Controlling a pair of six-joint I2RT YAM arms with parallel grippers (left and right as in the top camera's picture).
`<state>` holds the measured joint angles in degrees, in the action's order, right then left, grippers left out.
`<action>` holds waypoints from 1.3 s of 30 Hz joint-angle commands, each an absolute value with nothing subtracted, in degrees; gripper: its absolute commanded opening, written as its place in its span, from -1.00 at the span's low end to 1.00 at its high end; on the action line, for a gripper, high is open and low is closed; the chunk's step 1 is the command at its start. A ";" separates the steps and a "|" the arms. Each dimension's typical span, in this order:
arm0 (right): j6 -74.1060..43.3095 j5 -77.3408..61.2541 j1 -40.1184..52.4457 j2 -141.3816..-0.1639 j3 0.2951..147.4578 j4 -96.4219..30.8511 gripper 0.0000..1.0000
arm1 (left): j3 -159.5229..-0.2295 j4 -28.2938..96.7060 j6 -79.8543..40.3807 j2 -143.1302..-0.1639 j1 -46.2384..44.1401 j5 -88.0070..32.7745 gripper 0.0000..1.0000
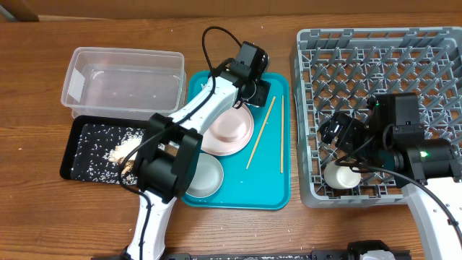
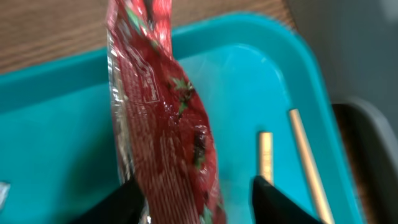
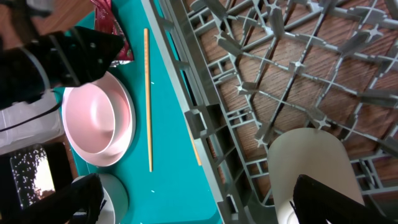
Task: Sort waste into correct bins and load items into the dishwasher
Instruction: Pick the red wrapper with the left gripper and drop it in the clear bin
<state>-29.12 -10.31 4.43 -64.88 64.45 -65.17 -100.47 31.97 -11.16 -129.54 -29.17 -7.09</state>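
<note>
My left gripper (image 1: 254, 92) is over the far end of the teal tray. Its fingers (image 2: 196, 186) are open around the red-and-silver foil wrapper (image 2: 165, 118), which lies against the left finger. My right gripper (image 1: 341, 133) is open over the grey dish rack (image 1: 375, 72), with the small white cup (image 1: 343, 175) standing in the rack by its right finger (image 3: 329, 199). The pink bowl (image 1: 232, 124) sits on the plate (image 1: 216, 146). The whitish bowl (image 1: 202, 175) and two chopsticks (image 1: 260, 132) lie on the tray. The paper wad is only partly in view.
The teal tray (image 1: 271, 184) lies between the bins and the rack. The clear tub (image 1: 123, 76) stands at the back left. The black tray (image 1: 90, 148) in front of it holds loose rice and brownish scraps (image 1: 126, 152). My left arm crosses the tray's left side.
</note>
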 commanded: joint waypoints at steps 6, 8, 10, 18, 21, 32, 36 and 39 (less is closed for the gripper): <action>-28.45 -10.81 4.10 -64.69 65.23 -64.84 1.00 | -104.51 32.49 -11.11 -130.26 -28.91 -6.83 -0.92; -28.45 -10.81 4.10 -64.69 65.23 -64.86 1.00 | -106.65 34.98 -13.80 -128.66 -28.01 -6.83 -0.92; -28.45 -10.81 4.10 -64.69 65.23 -64.90 1.00 | -109.27 39.31 -16.97 -126.23 -26.46 -6.83 -0.92; -28.45 -10.81 4.10 -64.69 65.23 -65.49 1.00 | -111.53 64.14 -24.99 -114.98 -15.92 8.25 -0.92; -28.45 -10.79 4.10 -64.69 65.23 -65.39 1.00 | -111.53 69.63 -25.78 -113.84 -10.85 8.95 -0.91; -27.94 -10.79 4.10 -64.69 65.23 -65.28 1.00 | -110.78 65.78 -10.00 -115.61 -6.68 -5.87 0.49; -27.55 -10.79 4.10 -64.69 65.23 -65.28 1.00 | -110.78 63.05 -5.93 -115.83 -11.46 -8.84 0.40; -27.59 -10.79 4.10 -64.69 65.23 -65.25 1.00 | -110.72 62.30 -3.62 -116.90 -16.58 -2.76 0.36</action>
